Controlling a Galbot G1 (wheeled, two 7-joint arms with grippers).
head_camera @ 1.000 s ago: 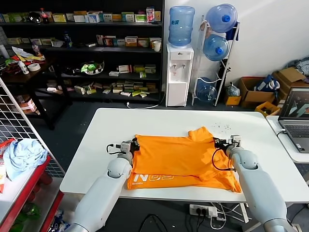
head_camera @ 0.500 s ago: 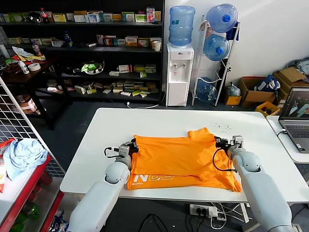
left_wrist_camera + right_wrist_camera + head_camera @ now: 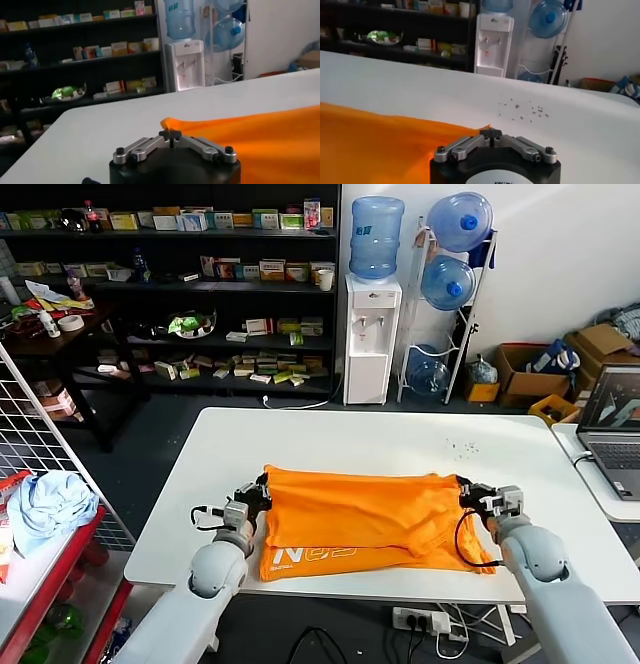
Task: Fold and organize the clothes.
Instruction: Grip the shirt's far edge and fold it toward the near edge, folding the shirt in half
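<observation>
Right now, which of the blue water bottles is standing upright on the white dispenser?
The water bottle left of the rack; it alone sits upright on the dispenser. The rack's bottles lie tilted on their sides.

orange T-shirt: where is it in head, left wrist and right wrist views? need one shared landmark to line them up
Head view: the orange T-shirt lies on the white table, stretched between the left claw and the right claw.
Left wrist view: a pinched corner at the claw, cloth running off to one side.
Right wrist view: a pinched corner at the claw, cloth spreading to the other side.
Shared landmark: the white water dispenser.
</observation>
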